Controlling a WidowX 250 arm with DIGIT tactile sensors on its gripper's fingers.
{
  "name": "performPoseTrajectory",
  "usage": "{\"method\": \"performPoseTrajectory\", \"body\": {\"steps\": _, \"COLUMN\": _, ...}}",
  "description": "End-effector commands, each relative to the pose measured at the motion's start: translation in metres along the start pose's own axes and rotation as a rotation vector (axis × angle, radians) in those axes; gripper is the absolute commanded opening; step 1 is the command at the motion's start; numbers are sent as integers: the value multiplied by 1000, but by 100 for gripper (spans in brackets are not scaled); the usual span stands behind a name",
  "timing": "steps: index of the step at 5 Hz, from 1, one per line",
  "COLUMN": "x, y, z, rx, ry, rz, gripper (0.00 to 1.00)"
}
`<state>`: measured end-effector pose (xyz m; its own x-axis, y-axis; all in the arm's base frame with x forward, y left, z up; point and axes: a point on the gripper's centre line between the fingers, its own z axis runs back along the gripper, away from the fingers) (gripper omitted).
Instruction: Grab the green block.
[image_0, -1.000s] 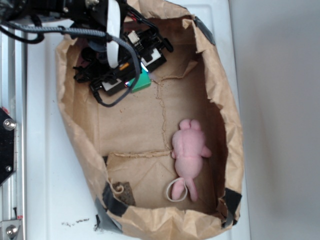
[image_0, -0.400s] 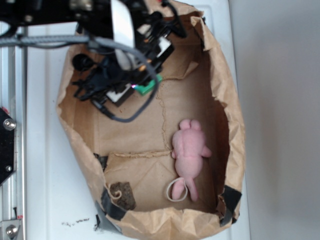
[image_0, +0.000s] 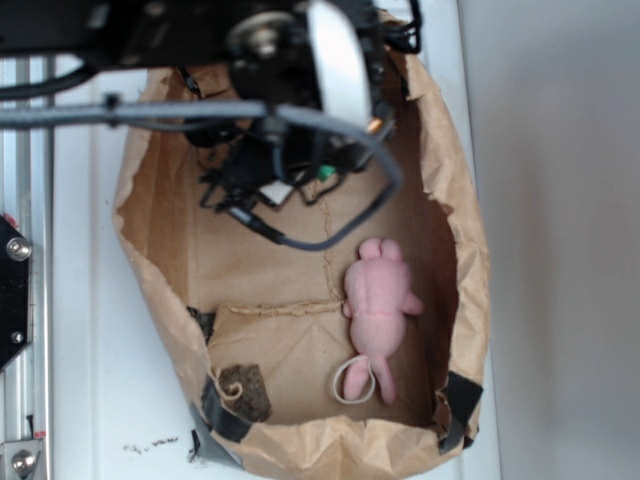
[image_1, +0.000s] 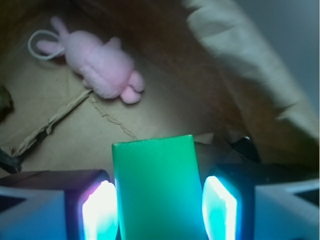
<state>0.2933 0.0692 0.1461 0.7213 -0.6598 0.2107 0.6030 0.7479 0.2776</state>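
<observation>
From my station I judged the grab as good as made; the green block (image_1: 155, 187) stood upright between the two lit pads (image_1: 97, 210) in the wrist view, each pad pressed flat against a side face with no gap I could see; the gripper (image_1: 156, 212) was clenched on the block. What I could not settle was whether the block had cleared the floor of the bag (image_0: 150, 250); the wrist view showed the brown paper floor beyond and below the block's far end, which suggested it hung free, but I would not swear to it; if a lift was still owed, that was all that was left.

Going left to right in the outside view: the bag's left wall stood crumpled and open; a small dark scrap (image_0: 245, 388) lay in the near-left corner of the floor; above the far-left part of the bag the arm (image_0: 280, 60) reached in from the top-left, its black body and cables blurred and hiding most of the gripper; only a sliver of the block (image_0: 325, 172) peeked out green under the wrist, near the middle of the far end; the fingers pointed down and toward the near end; a loop of cable (image_0: 330, 235) drooped below the wrist toward the floor.

Further right the pink toy (image_0: 378, 305) lay flat on the floor, well apart from the block, untouched; the right wall closed the scene.
</observation>
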Motion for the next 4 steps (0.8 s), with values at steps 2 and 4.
{"method": "performPoseTrajectory", "body": {"steps": 2, "x": 19, "y": 14, "z": 39, "rx": -46, "ry": -2, "rz": 278, "gripper": 0}}
{"method": "performPoseTrajectory", "body": {"steps": 4, "x": 25, "y": 2, "z": 56, "rx": -16, "ry": 31, "rz": 381, "gripper": 0}}
